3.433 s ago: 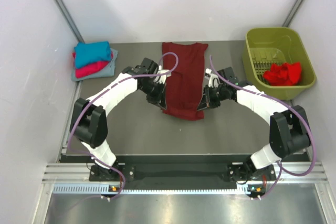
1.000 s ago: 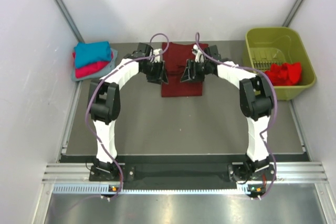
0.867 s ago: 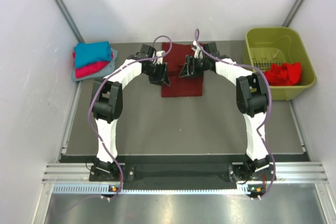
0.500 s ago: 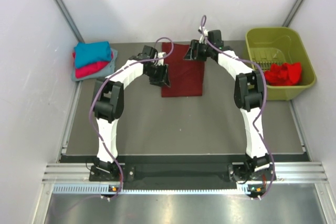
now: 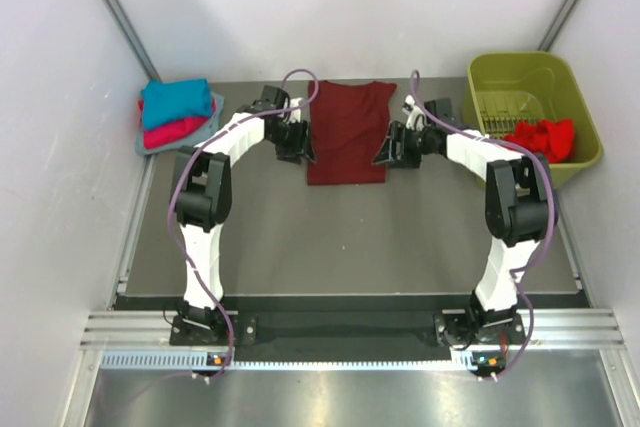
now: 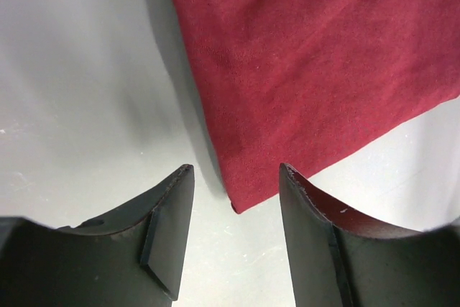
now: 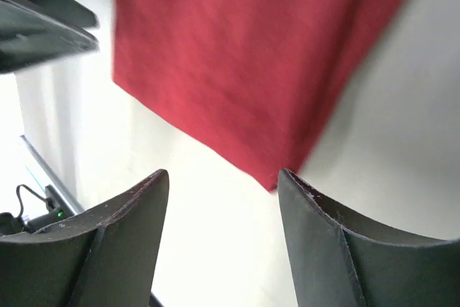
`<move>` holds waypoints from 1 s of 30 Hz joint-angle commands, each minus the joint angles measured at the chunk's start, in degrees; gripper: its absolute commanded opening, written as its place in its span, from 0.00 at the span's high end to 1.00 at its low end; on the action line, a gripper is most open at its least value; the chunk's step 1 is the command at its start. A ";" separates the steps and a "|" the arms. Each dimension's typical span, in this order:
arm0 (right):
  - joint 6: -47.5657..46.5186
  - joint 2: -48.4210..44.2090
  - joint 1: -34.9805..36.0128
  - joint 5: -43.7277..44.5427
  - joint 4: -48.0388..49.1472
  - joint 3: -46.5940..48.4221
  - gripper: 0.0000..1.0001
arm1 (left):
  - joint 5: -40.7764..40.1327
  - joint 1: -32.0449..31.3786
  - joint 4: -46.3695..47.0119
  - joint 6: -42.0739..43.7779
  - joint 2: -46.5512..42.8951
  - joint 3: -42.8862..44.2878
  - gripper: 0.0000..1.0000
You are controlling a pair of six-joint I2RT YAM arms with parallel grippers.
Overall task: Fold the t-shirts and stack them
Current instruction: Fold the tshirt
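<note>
Since half a second ago, the right claw [image 5: 388,150] has swung from the far edge of the maroon shirt [image 5: 346,132] to its right side, fingers spread and empty. The left claw [image 5: 303,144], also spread and empty, hovers over the shirt's near-left corner. The shirt lies flat on the worktop [image 5: 340,237], long axis near-to-far. The folded stack [image 5: 178,115] sits far left, and the red shirt [image 5: 538,139] is in the basket [image 5: 520,57] far right.
</note>
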 commanded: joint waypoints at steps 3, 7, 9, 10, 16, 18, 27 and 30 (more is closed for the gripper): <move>2.79 -0.67 -1.57 -2.98 3.21 -2.27 0.36 | 4.05 -0.08 0.43 -2.26 1.12 -0.72 0.44; 2.53 3.90 -1.75 -3.78 2.69 1.41 0.36 | 5.28 -0.08 0.52 -2.70 1.91 -1.77 0.44; 2.18 6.28 -1.66 -3.52 1.90 2.65 0.36 | 5.02 0.01 0.52 -3.05 2.62 -2.30 0.43; 2.35 6.98 -1.66 -3.43 1.81 3.35 0.36 | 4.93 0.01 0.61 -3.22 2.88 -2.82 0.43; 2.36 8.83 -1.66 -3.69 1.02 1.87 0.36 | 6.07 0.01 0.96 -3.84 5.42 -2.31 0.43; 2.44 8.74 -1.66 -3.78 0.58 0.47 0.36 | 6.51 0.01 0.87 -4.02 6.04 -1.69 0.43; 3.06 7.78 -0.43 -5.45 1.54 -1.21 0.70 | 10.11 -0.08 1.05 -4.89 7.28 -2.04 0.69; 3.32 6.64 0.18 -5.27 1.19 -1.91 0.95 | 10.38 -0.08 0.87 -4.98 6.75 -2.56 0.88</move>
